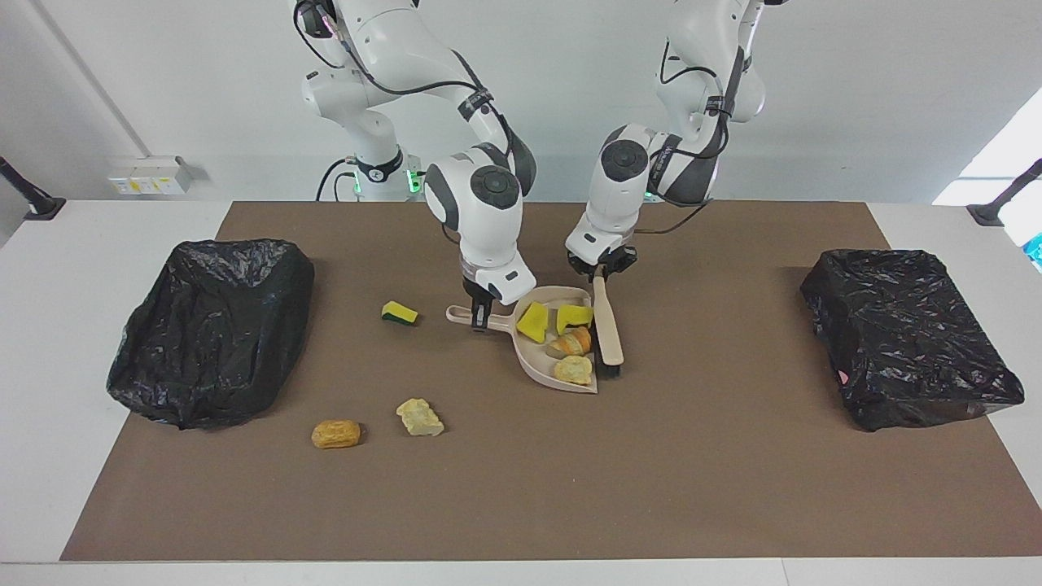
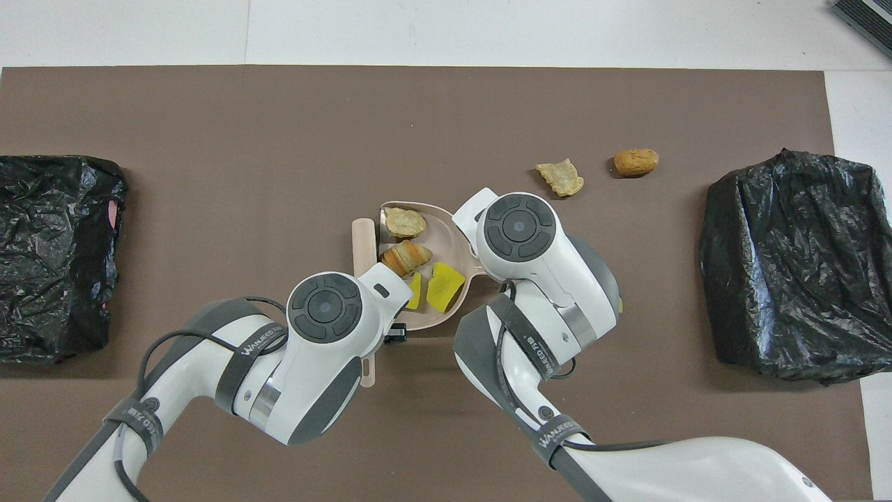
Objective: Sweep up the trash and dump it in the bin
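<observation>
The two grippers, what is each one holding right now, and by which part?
The left gripper is shut on the brush at its handle end. The right gripper is shut on the dustpan by its handle.

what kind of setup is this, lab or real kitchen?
Likely a robot lab bench: two arms at a white table with a brown mat, staged scraps in a dustpan, bag-lined bins at both ends.
</observation>
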Robot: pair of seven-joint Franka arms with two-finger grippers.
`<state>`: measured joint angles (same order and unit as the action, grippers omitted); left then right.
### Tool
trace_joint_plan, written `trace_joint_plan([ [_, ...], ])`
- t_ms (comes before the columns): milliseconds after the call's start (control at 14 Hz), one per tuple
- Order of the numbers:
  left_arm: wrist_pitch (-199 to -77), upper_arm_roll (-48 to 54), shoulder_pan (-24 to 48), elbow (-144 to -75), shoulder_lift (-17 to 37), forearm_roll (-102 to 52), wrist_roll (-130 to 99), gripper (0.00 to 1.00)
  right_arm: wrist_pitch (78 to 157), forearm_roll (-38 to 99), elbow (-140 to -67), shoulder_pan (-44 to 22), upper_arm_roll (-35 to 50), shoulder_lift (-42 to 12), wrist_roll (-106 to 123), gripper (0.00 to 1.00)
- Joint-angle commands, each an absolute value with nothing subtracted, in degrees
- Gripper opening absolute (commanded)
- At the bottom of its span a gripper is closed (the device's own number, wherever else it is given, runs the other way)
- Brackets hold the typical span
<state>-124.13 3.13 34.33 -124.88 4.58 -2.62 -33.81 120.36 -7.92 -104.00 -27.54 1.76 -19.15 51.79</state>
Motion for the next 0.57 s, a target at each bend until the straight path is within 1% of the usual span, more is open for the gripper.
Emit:
trace_joint_plan([
  [0,-124.45,2.20,36.21,-125.95,2.90,-3.52,-35.24,0.00,122.52,-7.65,-104.33,-27.60,2.29,-20.04,49.40,0.00],
  [499,-123.31,1.85,35.51,-124.19,3.60,-3.51,-35.16,0.00,121.29,-7.65,-104.33,-26.55,2.29,-19.43,52.73,0.00],
])
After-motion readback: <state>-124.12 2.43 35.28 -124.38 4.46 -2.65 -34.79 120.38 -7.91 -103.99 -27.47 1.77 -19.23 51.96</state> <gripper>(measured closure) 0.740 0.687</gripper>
